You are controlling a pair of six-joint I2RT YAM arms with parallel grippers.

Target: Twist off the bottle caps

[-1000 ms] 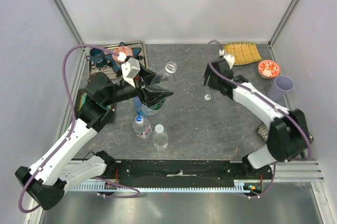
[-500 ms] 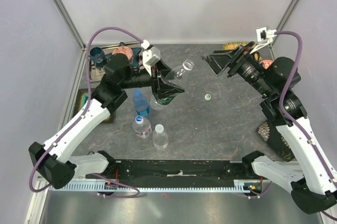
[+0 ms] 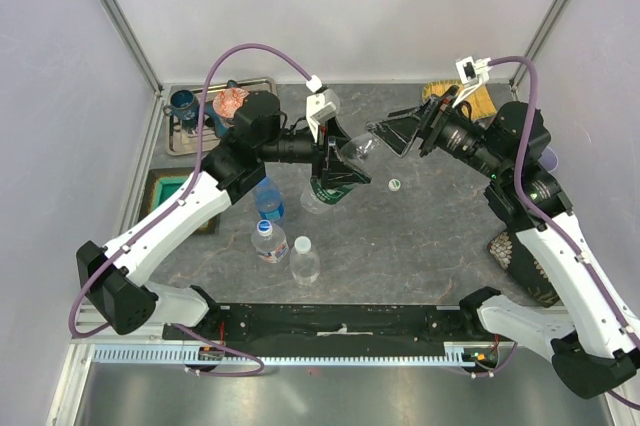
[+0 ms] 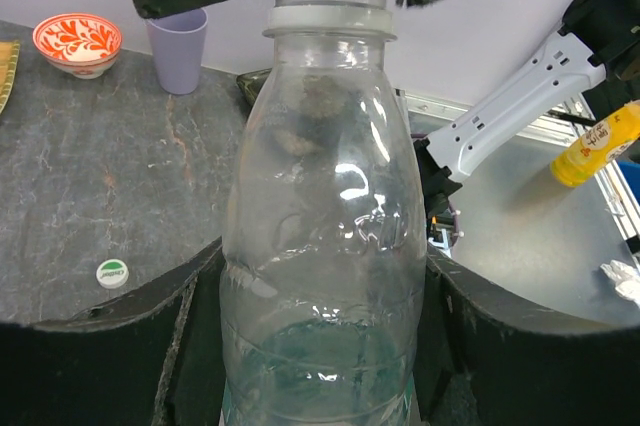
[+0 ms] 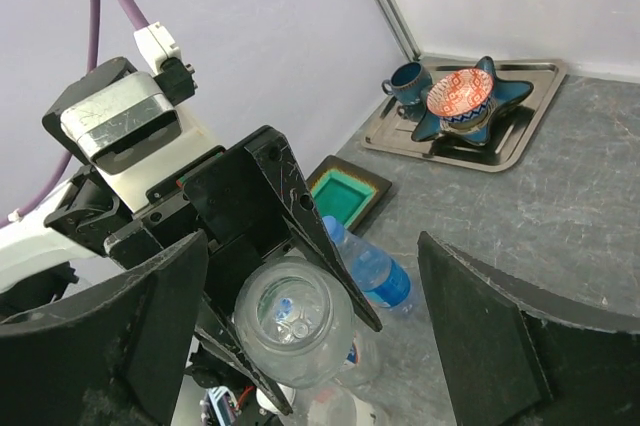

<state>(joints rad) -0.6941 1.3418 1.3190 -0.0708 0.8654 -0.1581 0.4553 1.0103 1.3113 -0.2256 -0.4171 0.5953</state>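
Holding the uncapped bottle [image 4: 320, 246] by its body, the left gripper [image 3: 335, 161] is lifted above the middle of the table [image 3: 440, 236], its jaws still well open on the two sides of the bottle. The bottle is tilted, and its open neck, with only the white ring on it, points toward the right gripper [image 3: 392, 136]. The plastic is clear, with a slightly green tone in the lower part.

The right gripper stands wide open with nothing between its fingers. It faces the mouth of the bottle from close by, but does not touch it.

One second ago the picture was different. The left arm held the same bottle a little further to the left; it has since carried it toward the centre. The right arm was then low over the table on the far right side; now it is raised and turned to the bottle.

The loose cap [image 3: 395, 184] lies on the table below the two grippers, at the same place as before. The other three bottles have not moved: the blue bottle [image 3: 267, 198], the labelled bottle [image 3: 267, 239] and the plain clear bottle [image 3: 304, 260] stand upright near the left arm, caps on.
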